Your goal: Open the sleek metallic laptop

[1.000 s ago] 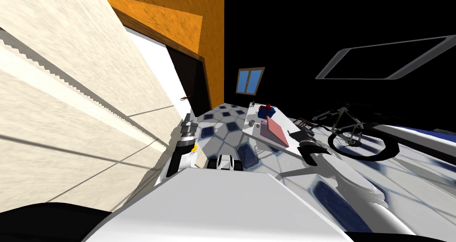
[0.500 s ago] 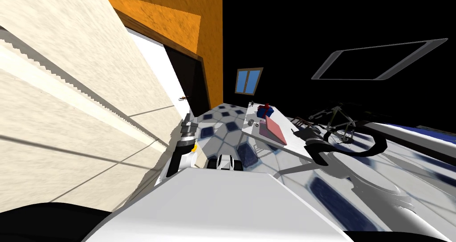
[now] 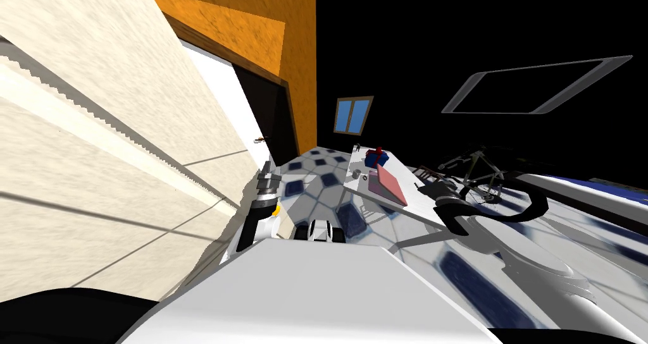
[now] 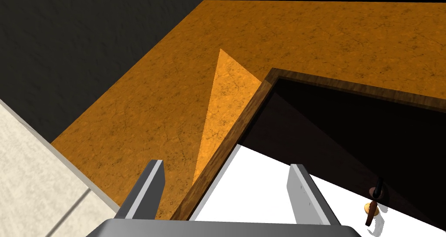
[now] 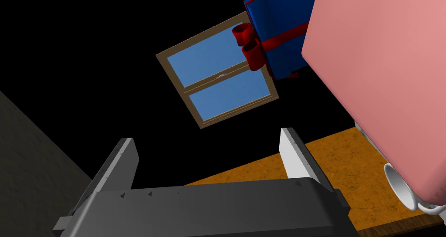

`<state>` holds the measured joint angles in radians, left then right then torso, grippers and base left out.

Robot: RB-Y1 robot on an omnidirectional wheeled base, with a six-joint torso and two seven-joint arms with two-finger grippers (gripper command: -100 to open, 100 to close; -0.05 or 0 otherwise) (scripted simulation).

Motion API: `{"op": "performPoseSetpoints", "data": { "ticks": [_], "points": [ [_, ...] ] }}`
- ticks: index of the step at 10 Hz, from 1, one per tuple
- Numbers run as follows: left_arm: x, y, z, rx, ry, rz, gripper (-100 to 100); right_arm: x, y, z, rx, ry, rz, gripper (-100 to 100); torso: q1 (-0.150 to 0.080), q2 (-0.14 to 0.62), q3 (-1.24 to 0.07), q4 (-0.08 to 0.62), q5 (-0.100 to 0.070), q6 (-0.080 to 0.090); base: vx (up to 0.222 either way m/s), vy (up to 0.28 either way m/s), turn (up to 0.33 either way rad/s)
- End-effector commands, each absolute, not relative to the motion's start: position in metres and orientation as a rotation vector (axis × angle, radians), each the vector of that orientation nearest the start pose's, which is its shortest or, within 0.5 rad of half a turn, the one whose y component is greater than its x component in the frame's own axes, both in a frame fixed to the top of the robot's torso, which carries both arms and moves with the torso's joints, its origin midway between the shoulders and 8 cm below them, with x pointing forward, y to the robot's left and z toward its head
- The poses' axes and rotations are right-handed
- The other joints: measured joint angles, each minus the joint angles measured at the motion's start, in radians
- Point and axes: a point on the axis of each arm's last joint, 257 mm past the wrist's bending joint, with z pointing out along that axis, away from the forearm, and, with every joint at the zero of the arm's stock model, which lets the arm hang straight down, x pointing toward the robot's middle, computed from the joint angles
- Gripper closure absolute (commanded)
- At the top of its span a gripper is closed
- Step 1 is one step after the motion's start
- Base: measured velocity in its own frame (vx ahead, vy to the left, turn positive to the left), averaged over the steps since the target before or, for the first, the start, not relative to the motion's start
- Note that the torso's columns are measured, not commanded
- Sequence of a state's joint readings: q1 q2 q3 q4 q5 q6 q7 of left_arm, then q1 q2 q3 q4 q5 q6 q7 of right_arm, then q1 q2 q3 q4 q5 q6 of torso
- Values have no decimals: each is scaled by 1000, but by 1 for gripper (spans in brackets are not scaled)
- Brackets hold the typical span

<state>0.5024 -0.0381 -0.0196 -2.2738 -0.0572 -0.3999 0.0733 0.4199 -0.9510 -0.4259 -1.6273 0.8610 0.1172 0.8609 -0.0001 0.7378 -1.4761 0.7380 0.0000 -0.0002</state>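
Hardly anything has shifted in the last half second, and the right gripper (image 5: 207, 145) hangs just beside the laptop (image 3: 388, 185) with its fingers apart, clasping nothing. That laptop, a pink slab, stands partly open on the white table (image 3: 402, 168). Beyond it stands a blue gift box (image 3: 378, 158), a mug (image 3: 357, 174) sits at its edge, and a bicycle (image 3: 512, 219) leans past its far side. The left gripper (image 4: 224, 169), also spread, is well away.

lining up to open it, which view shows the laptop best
Right wrist view: the pink laptop is close and large, though cropped. The head view shows it whole but small on the table. The left wrist camera faces away from it.
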Motion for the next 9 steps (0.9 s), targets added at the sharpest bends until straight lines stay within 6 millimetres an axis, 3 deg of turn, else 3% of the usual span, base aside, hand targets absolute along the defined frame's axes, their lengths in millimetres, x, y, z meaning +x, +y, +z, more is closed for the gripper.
{"op": "performPoseSetpoints", "data": {
  "ticks": [1, 3, 9],
  "points": [
    [362, 274, 1, -772, 665, -1324, 0, 401, -670, -70, -604, 1573, -1266, -100, 0, 0, 0, 0, 0, 0, -7, 7, -23],
    [362, 274, 1, -772, 665, -1324, 0, 401, -670, -70, -604, 1573, -1266, -100, 0, 0, 0, 0, 0, 0, 0, 0, 0],
    [362, 274, 1, -772, 665, -1324, 0, 405, -685, -27, -627, 1557, -1243, -100, 0, 0, 0, 0, 0, 0, -15, 16, -52]
  ]
}}
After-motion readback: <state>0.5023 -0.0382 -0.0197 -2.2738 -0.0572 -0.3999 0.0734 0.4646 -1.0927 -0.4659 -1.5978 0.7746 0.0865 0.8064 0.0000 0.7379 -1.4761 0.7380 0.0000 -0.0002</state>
